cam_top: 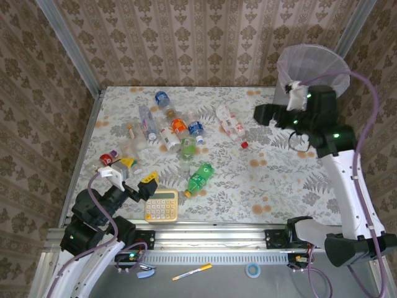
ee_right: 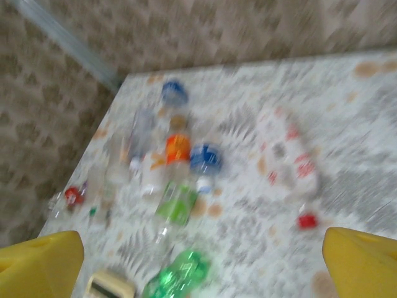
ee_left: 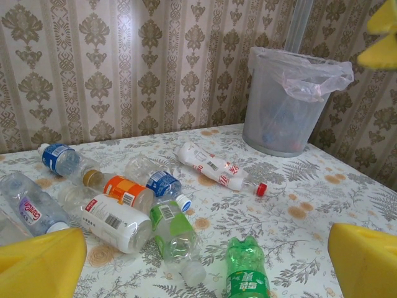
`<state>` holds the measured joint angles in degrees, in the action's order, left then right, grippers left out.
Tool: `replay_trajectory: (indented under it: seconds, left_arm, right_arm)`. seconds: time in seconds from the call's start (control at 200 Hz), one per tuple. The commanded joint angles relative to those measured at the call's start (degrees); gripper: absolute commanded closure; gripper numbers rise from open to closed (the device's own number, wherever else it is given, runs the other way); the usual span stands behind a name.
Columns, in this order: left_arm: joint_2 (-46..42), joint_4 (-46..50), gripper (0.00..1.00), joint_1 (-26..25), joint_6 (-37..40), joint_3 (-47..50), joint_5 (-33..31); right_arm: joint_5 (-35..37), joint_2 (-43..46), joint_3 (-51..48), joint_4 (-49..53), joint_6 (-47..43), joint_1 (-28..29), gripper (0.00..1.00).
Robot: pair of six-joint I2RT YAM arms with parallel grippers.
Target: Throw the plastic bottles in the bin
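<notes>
From above we see the bottles (cam_top: 178, 126) lying scattered left of centre on the floral table (cam_top: 279, 180); the green bottle (cam_top: 200, 177) lies diagonally, cap toward the calculator (cam_top: 161, 205). The round bin (cam_top: 310, 68) stands far right, the right gripper (cam_top: 265, 114) beside it; the left gripper (cam_top: 138, 171) gapes empty. Our left wrist view shows the bin's crinkled translucent liner (ee_left: 310, 74). Right wrist, blurred: yellow fingers (ee_right: 43, 261) spread wide, empty.

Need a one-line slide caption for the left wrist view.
Plastic bottles lie scattered on the patterned table, the lined bin standing beyond them.
</notes>
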<state>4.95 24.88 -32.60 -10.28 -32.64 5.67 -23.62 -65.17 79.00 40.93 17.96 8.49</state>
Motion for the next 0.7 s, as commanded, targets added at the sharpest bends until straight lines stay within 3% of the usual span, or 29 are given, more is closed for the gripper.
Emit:
replay_trajectory:
  seconds: [0.0,0.195,0.35,0.695]
  left_arm:
    - [0.4,0.9,0.0,-0.4,0.0,-0.8,-0.9]
    - [0.5,1.0,0.0,-0.4,0.1,-0.8,-1.1]
    - [0.4,1.1,0.0,-0.4,0.1,-0.9,-1.1]
    - [0.4,1.2,0.0,-0.6,0.0,-1.1,-1.4]
  right_arm:
    - [-0.5,1.0,-10.0,-6.3,8.7,6.4,0.01]
    - [6.7,-0.9,-27.1,-19.5,20.8,19.3,0.02]
    - [10.3,-5.7,-33.7,-27.3,27.9,26.2,0.04]
    - [11.7,-18.7,-33.4,-37.5,36.4,31.9,0.1]
